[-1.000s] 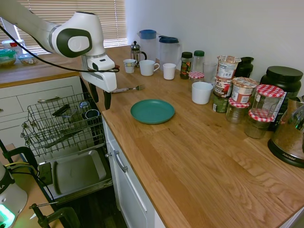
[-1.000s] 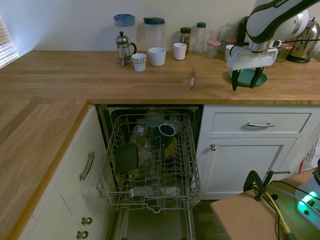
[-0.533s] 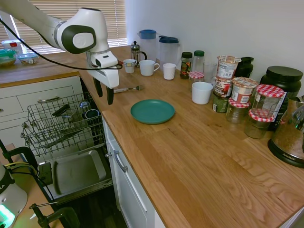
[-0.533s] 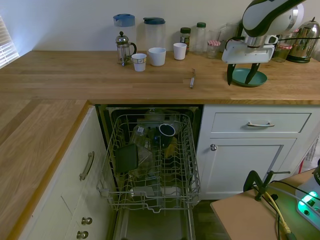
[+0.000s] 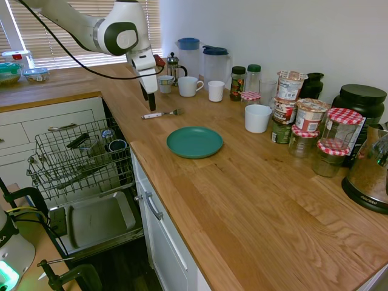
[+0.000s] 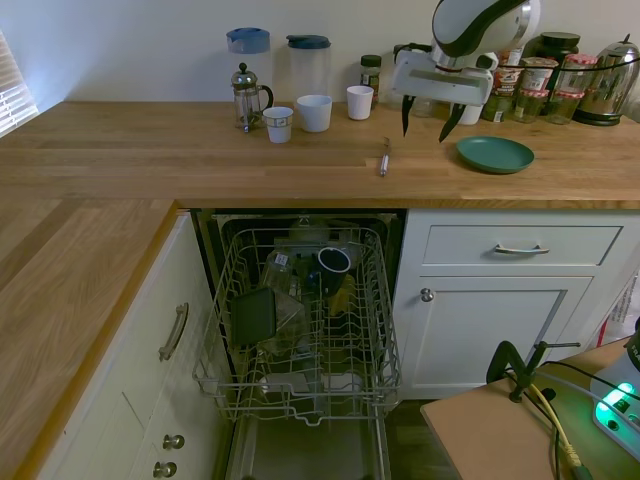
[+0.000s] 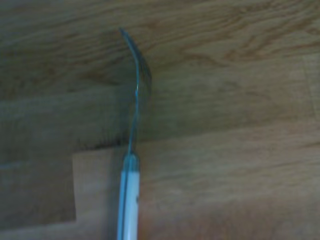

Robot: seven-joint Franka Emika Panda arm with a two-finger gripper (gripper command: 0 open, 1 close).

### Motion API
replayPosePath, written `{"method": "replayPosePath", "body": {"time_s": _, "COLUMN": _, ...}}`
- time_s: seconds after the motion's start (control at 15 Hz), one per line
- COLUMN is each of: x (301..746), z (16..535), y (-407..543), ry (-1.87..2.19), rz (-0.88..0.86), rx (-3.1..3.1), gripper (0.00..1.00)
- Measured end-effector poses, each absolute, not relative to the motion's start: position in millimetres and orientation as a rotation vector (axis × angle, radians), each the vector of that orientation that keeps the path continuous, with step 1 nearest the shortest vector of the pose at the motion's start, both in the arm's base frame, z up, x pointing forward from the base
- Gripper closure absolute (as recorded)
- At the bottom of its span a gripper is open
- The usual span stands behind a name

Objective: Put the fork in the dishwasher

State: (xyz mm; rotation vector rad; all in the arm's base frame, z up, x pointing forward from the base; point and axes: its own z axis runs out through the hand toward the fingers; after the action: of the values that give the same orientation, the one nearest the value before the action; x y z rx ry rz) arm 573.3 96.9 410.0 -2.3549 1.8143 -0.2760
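The fork [image 5: 162,113] lies flat on the wooden counter, between the teal plate and the mugs. Its pale handle points toward the counter's front edge above the dishwasher. In the second exterior view the fork [image 6: 384,160] lies just back from the counter edge. The wrist view shows the fork [image 7: 131,165] close below, tines curving away. My gripper [image 6: 425,125] hangs open and empty above the counter, a little above the fork; it also shows as gripper [image 5: 146,94]. The dishwasher [image 6: 300,320] stands open below the counter with its wire rack [image 5: 79,160] pulled out and holding several items.
A teal plate [image 5: 194,142] lies near the fork. Mugs [image 5: 189,86], a French press [image 6: 247,97] and two jugs [image 5: 216,65] stand behind it. Jars and a kettle [image 5: 370,176] crowd the far counter. The lowered dishwasher door [image 5: 100,221] juts into the floor space.
The arm has swung away from the counter's front edge beside the teal plate, rising and moving back over the counter until the open gripper is above the fork. The fork has not moved.
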Motion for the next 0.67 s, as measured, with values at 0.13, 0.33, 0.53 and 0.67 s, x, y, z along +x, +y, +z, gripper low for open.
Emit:
{"method": "replayPosePath", "body": {"time_s": 0.13, "x": 593, "z": 403, "y": 106, "ry": 1.916, "rz": -0.303, "rx": -2.275, "gripper": 0.0}}
{"method": "replayPosePath", "body": {"time_s": 0.33, "x": 618, "z": 389, "y": 113, "ry": 2.051, "rz": -0.344, "rx": -2.181, "gripper": 0.0}}
{"method": "replayPosePath", "body": {"time_s": 0.53, "x": 637, "z": 375, "y": 123, "ry": 2.096, "rz": -0.346, "rx": -2.145, "gripper": 0.0}}
{"method": "replayPosePath", "body": {"time_s": 0.67, "x": 647, "z": 361, "y": 128, "ry": 2.109, "rz": -0.33, "rx": -2.159, "gripper": 0.0}}
